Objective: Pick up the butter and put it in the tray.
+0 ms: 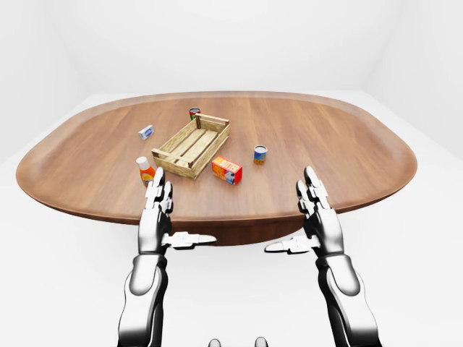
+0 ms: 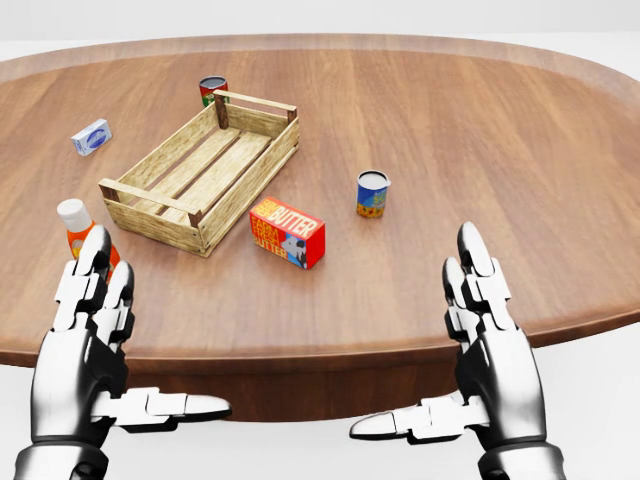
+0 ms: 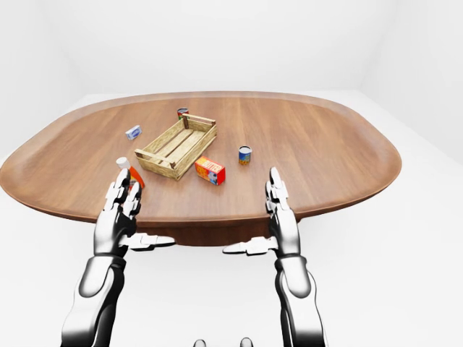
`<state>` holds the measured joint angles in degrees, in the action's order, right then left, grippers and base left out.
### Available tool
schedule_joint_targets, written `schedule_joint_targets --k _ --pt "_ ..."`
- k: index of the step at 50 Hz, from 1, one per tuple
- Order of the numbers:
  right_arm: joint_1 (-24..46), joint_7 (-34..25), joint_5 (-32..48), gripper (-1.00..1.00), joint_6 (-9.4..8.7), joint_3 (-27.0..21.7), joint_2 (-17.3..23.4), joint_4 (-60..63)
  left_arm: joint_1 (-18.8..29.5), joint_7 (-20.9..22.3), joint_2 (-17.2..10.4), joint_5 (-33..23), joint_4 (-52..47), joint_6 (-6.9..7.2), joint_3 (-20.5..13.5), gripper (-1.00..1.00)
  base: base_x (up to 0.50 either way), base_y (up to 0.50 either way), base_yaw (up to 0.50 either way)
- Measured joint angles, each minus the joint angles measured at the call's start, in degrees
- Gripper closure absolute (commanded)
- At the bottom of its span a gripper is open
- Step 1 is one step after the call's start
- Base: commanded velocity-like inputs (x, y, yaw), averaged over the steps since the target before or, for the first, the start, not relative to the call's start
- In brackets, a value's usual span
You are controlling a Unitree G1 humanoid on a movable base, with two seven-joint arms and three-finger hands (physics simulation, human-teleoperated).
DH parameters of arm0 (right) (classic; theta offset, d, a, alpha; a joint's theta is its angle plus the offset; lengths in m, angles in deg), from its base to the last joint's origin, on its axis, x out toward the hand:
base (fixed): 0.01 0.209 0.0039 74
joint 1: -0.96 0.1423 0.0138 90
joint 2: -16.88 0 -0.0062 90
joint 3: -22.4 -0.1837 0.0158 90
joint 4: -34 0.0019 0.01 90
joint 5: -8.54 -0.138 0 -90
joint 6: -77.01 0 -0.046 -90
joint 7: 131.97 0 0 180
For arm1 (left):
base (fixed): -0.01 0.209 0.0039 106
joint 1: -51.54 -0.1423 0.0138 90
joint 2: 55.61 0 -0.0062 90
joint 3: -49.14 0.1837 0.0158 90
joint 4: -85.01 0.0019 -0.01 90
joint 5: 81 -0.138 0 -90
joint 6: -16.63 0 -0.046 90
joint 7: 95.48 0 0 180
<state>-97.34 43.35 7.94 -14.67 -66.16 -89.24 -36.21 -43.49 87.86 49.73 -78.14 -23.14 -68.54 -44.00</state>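
Two hands hang at the bottom of the head view, both empty, w/ fingers straight and close together, thumbs pointing inward toward each other. Left hand (image 2: 85, 345) sits at lower left, its fingertips overlapping the ketchup bottle (image 2: 72, 222) in that view; right hand (image 2: 487, 340) sits at lower right, over the near edge of the bench (image 2: 480, 130). Neither touches anything. Butter (image 2: 287, 232), a red/orange box w/ "BUTTER" on top, lies on the bench approx. mid-view, between the two hands but well above them, clear of both. It's just beside the tray (image 2: 200, 168), off that tray's lower-right corner, not touching as far as can be told. Tray is a slatted wooden crate, set diagonally, running from lower left to upper right in the head view, nothing inside it. Blue/yellow can (image 2: 372, 193) stands upright to the right of the butter, near but apart. Another can (image 2: 211, 90), red/green label, stands at the tray's top end, partly hidden behind the corner post. Small white-blue box (image 2: 92, 136) lies left of the tray, well apart from it. Ketchup bottle, white cap, orange body, is near the tray's lower-left end. Eye views show the bench as a big oval wood top in a plain white room, w/ both arms reaching toward its near edge.
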Motion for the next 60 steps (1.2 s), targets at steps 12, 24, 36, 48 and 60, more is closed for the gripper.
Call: schedule_joint_targets --k 12,24,36,48,60 --pt "-1.4 0.2 1.3 -1.00 -1.48 0.7 0.5 4.4 -1.4 -0.3 0.0 -0.3 -3.3 0.16 -0.2 -1.00 0.00 0.00 0.00" --pt "-10.9 0.6 4.6 -1.00 -3.32 5.8 1.3 24.2 -8.8 2.0 0.4 1.2 -17.9 0.16 -1.4 -1.00 0.00 0.00 0.00" --pt "-17.3 2.1 6.5 -1.00 -3.32 10.2 3.6 36.7 -11.8 3.7 1.0 2.1 -24.6 0.16 -2.9 -1.00 0.00 0.04 0.00" --pt "-18.3 2.0 7.4 -1.00 -3.32 10.0 3.6 39.2 -12.3 4.1 1.3 2.1 -25.9 0.16 -3.0 -1.00 0.00 0.50 0.00" --pt "-18.2 1.8 7.4 -1.00 -3.32 9.4 3.1 39.1 -12.2 4.2 1.2 2.2 -26.0 0.16 -3.1 -1.00 0.00 0.50 0.00"
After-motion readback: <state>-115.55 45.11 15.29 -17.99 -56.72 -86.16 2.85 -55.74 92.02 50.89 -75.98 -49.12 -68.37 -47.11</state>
